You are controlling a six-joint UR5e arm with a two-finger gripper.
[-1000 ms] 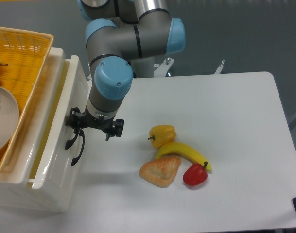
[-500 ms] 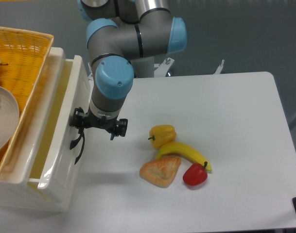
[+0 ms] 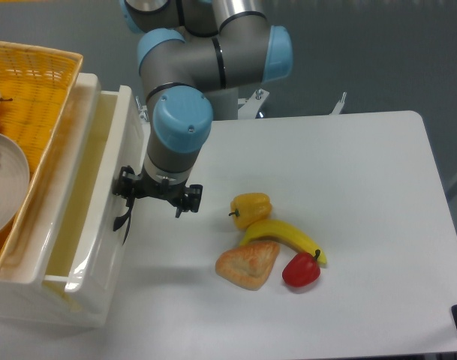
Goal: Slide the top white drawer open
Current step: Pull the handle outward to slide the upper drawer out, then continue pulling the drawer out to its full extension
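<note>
looking down from my fixed camera, i see the white table (image 3: 363, 187) filling most of the view, with the white cabinet (image 3: 33, 315) at its left edge. on top of the cabinet sits the yellow wicker basket (image 3: 40, 82), holding a pale plate (image 3: 7, 187) that is cut off by the frame. the arm (image 3: 205, 60) reaches down from the top of the view, grey with light blue joint caps, its wrist pointing at the cabinet front.

the top white drawer (image 3: 100, 195) stands partly pulled out toward the table, its pale interior showing between its front panel and the cabinet top. its front panel rises upright just left of the wrist. the lower drawer is hidden from me under the top one.

the gripper (image 3: 129, 196) is at the drawer front, right at the curved black handle (image 3: 124, 220). the black fingers and the black handle blend together from this angle, but the jaws are open, not clamped on the handle.

to the right of the gripper, well apart from the drawer, lies a tight cluster of toy food: a banana (image 3: 288, 236), a piece of bread (image 3: 248, 263) touching it below, a yellow pepper (image 3: 251, 208) above it, and a red pepper (image 3: 301, 270) at its right end.
</note>
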